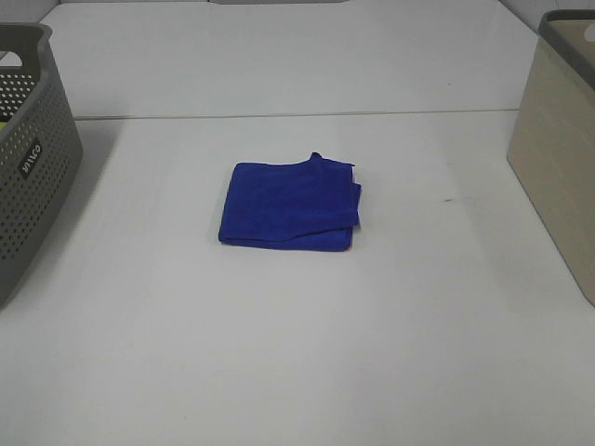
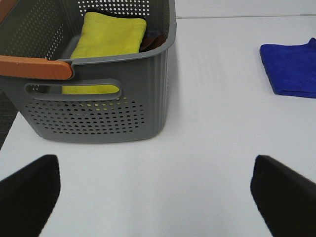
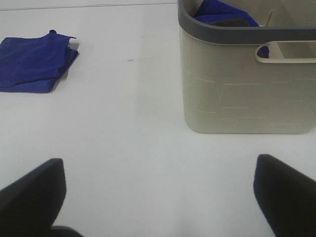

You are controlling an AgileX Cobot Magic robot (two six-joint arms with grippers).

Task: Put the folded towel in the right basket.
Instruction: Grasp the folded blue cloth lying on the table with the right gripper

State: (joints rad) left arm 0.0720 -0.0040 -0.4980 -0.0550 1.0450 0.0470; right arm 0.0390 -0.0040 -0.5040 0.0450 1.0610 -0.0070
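A folded blue towel (image 1: 290,205) lies flat on the middle of the white table. It also shows in the left wrist view (image 2: 291,67) and the right wrist view (image 3: 34,62). The beige right basket (image 1: 561,149) stands at the right edge; in the right wrist view (image 3: 247,84) it holds blue cloth. Neither gripper appears in the exterior high view. My left gripper (image 2: 155,190) is open and empty, near the grey basket. My right gripper (image 3: 158,195) is open and empty, in front of the beige basket.
A grey perforated basket (image 1: 28,158) stands at the left edge; in the left wrist view (image 2: 98,89) it holds a yellow towel (image 2: 106,42) and has an orange handle (image 2: 34,67). A table seam (image 1: 297,115) runs across the back.
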